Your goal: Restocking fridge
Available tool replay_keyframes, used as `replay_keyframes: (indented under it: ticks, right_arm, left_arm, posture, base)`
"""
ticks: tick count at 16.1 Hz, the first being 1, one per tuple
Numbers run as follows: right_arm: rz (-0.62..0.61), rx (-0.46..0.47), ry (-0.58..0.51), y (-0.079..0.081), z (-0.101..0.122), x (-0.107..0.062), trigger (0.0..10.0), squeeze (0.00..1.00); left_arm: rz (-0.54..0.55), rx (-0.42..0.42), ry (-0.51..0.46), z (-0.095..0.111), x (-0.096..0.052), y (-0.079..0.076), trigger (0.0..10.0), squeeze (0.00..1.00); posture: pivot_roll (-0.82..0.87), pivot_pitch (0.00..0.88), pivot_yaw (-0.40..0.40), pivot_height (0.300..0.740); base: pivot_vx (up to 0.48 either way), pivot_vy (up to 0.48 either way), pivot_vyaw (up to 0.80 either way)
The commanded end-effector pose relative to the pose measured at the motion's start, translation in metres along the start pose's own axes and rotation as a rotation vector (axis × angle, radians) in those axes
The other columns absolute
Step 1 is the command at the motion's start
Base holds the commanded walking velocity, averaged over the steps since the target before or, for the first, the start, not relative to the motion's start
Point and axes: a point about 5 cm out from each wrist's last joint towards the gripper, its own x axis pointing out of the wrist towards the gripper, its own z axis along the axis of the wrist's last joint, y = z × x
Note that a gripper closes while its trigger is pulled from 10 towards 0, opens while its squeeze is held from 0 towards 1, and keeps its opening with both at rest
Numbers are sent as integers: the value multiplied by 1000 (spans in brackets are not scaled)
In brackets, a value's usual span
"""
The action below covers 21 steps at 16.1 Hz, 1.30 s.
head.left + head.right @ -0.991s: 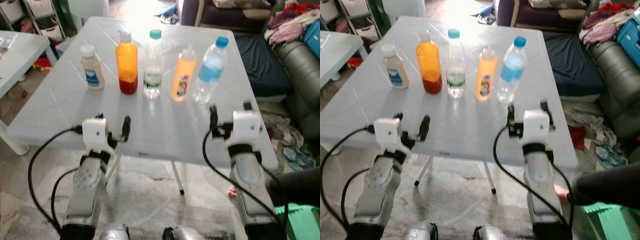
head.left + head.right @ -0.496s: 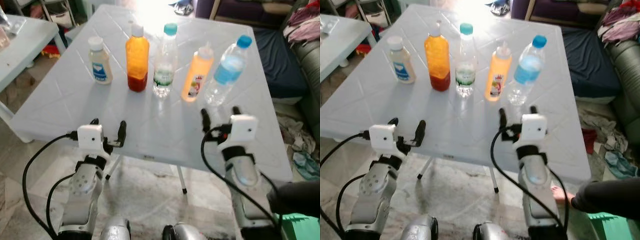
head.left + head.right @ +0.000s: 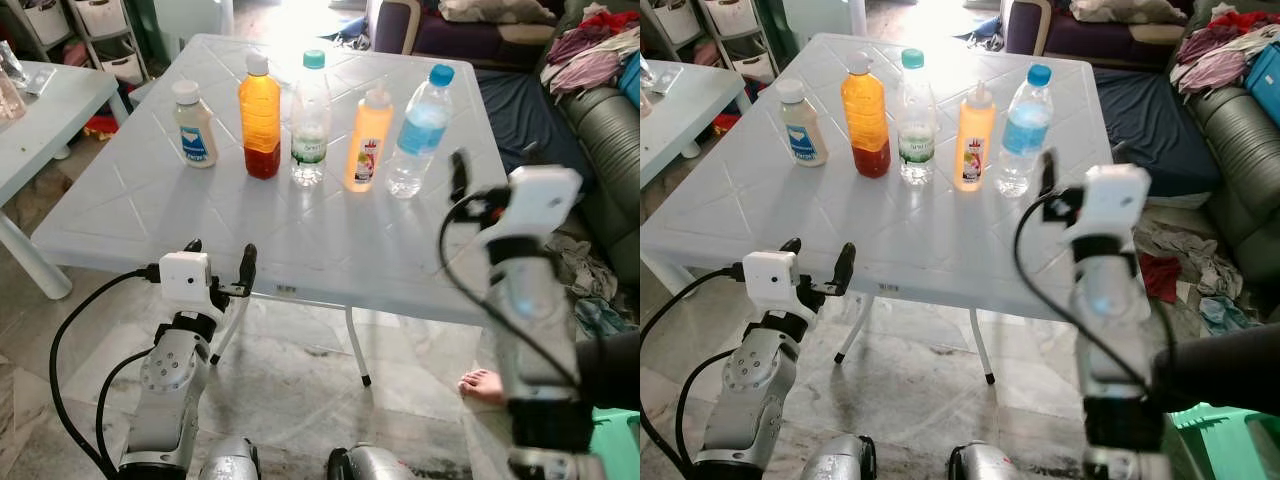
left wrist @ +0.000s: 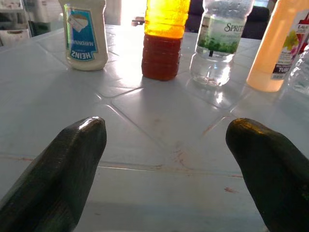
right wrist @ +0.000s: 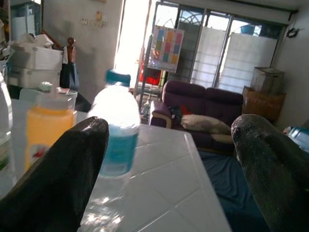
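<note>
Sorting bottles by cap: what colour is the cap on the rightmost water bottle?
Blue, on the water bottle with the blue label; clearest in the right eye view.

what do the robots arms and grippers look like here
Both arms are silver-grey jointed metal, each topped by a boxy white wrist block with a black cable looping off it. The left gripper and right gripper each have two long, rounded matte-black fingers, slightly scuffed. No markings are visible.

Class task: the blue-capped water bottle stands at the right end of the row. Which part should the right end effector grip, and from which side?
Probably the labelled middle of the water bottle, from the robot's near side. It stands upright, and the open right end effector is raised nearest it.
</note>
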Motion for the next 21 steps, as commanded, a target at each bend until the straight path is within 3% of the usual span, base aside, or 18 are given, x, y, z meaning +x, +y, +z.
replay_keyframes:
  ticks: [1, 5, 15, 21]
  right_arm:
    - [-5, 6, 3, -5, -1, 4, 10000, 0]
    - [38, 36, -22, -17, 8, 31, 10000, 0]
    - [223, 75, -54, 1, 25, 78, 10000, 0]
    - [237, 52, -84, 2, 40, 103, 10000, 0]
  left_arm:
    - [-9, 4, -11, 4, -1, 0, 10000, 0]
    - [-13, 13, -5, 5, -2, 1, 10000, 0]
    - [-16, 63, 21, 15, -14, 14, 10000, 0]
    - [-4, 83, 40, 19, -23, 19, 10000, 0]
  posture:
    - [103, 119, -32, 740]
    - [117, 136, -20, 740]
    - [203, 202, 16, 740]
    - [240, 221, 20, 740]
  base:
    - [0, 0, 0]
    - [0, 0, 0]
    - [0, 0, 0]
    - [0, 0, 0]
